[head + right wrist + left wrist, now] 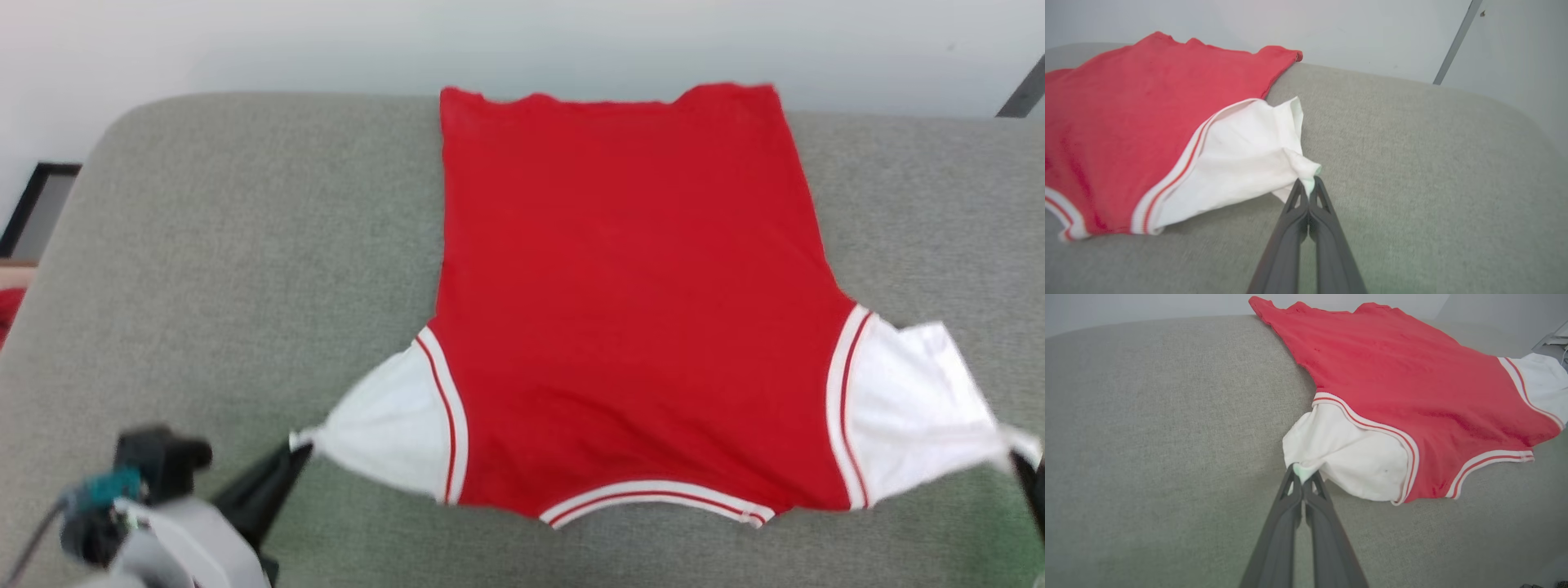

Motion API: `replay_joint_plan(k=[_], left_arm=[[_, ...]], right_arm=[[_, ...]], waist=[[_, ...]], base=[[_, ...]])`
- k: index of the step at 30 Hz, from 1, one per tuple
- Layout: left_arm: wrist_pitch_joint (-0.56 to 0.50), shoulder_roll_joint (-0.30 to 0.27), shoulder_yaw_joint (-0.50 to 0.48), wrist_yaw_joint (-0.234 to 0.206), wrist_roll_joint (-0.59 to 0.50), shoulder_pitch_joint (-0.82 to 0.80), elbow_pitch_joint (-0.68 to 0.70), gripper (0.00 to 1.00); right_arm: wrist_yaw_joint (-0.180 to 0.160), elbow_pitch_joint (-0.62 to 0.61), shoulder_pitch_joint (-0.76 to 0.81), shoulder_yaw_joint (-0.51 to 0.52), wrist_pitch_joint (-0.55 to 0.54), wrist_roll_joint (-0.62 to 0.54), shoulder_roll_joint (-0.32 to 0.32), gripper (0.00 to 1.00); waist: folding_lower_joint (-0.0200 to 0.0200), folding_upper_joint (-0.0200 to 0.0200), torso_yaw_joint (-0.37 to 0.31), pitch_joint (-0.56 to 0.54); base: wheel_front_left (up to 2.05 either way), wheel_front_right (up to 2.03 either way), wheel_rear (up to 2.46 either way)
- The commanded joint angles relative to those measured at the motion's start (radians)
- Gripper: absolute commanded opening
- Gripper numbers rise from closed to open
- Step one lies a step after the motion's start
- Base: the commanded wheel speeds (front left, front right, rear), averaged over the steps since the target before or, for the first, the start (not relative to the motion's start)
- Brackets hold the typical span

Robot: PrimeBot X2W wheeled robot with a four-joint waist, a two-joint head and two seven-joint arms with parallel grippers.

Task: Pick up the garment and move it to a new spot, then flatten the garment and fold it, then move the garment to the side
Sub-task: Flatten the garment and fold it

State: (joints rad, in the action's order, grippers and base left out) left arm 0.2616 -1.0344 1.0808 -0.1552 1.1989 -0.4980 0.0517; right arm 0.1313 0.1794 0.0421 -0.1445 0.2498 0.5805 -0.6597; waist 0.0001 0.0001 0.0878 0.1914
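Likely step: flattening the garment [629, 310].
Left gripper [1303, 475] and right gripper [1308, 183] each clamp a sleeve [1347, 457] tip; next, pull toward the front edge and lower the garment.

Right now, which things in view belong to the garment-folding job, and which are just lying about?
Job: garment, spread on the grey cushion; left gripper and right gripper, each shut on a white sleeve tip.
Lying about: dark frame at far left; red object below it; grey bar at upper right.
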Motion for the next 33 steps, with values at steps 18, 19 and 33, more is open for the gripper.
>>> replay_joint_plan(k=[18, 19, 33], left_arm=[[0.002, 0.101, -0.268, 0.002, -0.082, 0.389, 0.007, 0.00], [0.002, 0.104, -0.275, 0.003, -0.083, 0.393, 0.010, 0.00], [-0.004, 0.116, -0.285, -0.003, -0.089, 0.399, 0.042, 0.00]], right_arm=[[-0.001, -0.081, 0.190, 0.085, -0.147, -0.063, 0.107, 0.00], [-0.001, -0.083, 0.186, 0.083, -0.164, -0.055, 0.107, 0.00], [-0.001, -0.194, 0.079, 0.051, -0.609, 0.057, 0.044, 1.00]], waist=[[-0.0001, -0.0001, -0.011, -0.026], [-0.0001, -0.0001, -0.011, -0.026], [-0.0001, -0.0001, -0.016, -0.028]], base=[[0.00, 0.00, 0.00], [0.00, 0.00, 0.00], [0.00, 0.00, 0.00]])
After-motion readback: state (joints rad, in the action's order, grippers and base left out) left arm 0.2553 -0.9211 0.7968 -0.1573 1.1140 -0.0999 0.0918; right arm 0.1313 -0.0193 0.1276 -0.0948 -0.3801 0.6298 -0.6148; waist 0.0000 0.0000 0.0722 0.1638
